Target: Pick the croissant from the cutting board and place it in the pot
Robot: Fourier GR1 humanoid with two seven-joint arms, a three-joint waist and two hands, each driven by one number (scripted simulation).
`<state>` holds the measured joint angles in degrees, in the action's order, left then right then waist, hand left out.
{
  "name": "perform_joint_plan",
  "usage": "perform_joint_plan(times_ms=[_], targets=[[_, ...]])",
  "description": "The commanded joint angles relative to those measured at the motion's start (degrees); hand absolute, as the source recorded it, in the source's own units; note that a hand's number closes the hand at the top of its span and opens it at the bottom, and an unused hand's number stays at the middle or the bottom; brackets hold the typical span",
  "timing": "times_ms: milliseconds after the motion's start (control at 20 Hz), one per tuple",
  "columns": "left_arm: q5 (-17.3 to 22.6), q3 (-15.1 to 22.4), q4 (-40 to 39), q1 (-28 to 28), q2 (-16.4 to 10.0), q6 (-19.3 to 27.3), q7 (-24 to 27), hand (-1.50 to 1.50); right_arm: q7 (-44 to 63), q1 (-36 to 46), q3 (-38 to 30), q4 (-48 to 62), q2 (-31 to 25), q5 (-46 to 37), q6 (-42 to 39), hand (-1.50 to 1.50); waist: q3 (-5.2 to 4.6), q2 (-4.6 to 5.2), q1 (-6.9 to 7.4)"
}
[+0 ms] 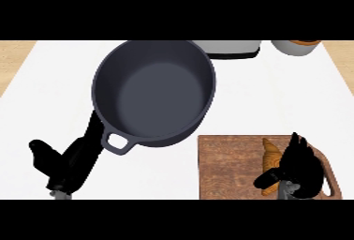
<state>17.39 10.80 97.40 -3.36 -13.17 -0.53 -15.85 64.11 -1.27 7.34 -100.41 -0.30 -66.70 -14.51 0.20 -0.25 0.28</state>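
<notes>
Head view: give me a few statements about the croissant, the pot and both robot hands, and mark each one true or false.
1. The croissant lies in the pot. False: it lies on the cutting board.
2. The right robot hand is over the croissant, thumb across it. True.
3. The pot holds nothing. True.
4. The left robot hand rests on the cutting board. False: it is at the lower left, beside the pot's handle.

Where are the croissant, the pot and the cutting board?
croissant [271,152], head view, its upper golden end.
pot [104,89], head view, its left inner wall.
cutting board [228,168], head view, bare wood at left.
</notes>
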Motion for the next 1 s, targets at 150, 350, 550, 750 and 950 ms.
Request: perform_joint_plan(times_ms=[150, 350, 550, 750, 950], targets=[[1.5, -0.6, -2.6, 1.8, 0.9, -4.0, 1.6, 0.00, 4.4, 4.3, -3.5, 8.6, 0.3, 1.2, 3.9, 1.50, -0.20, 0.34, -0.10], [-1.1, 0.1, -5.0, 5.7, 3.7, -1.6, -0.6, 0.00, -8.0, 0.4, -3.0, 12.3, -0.2, 3.3, 8.3, 1.50, -0.18, 0.32, -0.40], [-0.5, -1.6, -6.2, 5.1, 3.9, -3.9, 1.4, 0.00, -3.4, -0.4, 0.5, 6.6, 0.3, 1.1, 5.5, 1.50, -0.21, 0.25, -0.50], [-1.7, 0.0, 1.9, 0.7, 4.1, -2.6, -2.4, 0.00, -3.4, 3.0, 0.8, 10.6, 0.3, -1.1, 6.6, 1.50, -0.19, 0.22, -0.14], [0.7, -3.0, -1.4, 2.9, 1.7, -5.4, -1.7, 0.00, -2.6, -3.6, 21.4, 3.5, 0.3, 5.5, 8.0, 1.50, -0.20, 0.15, -0.28]])
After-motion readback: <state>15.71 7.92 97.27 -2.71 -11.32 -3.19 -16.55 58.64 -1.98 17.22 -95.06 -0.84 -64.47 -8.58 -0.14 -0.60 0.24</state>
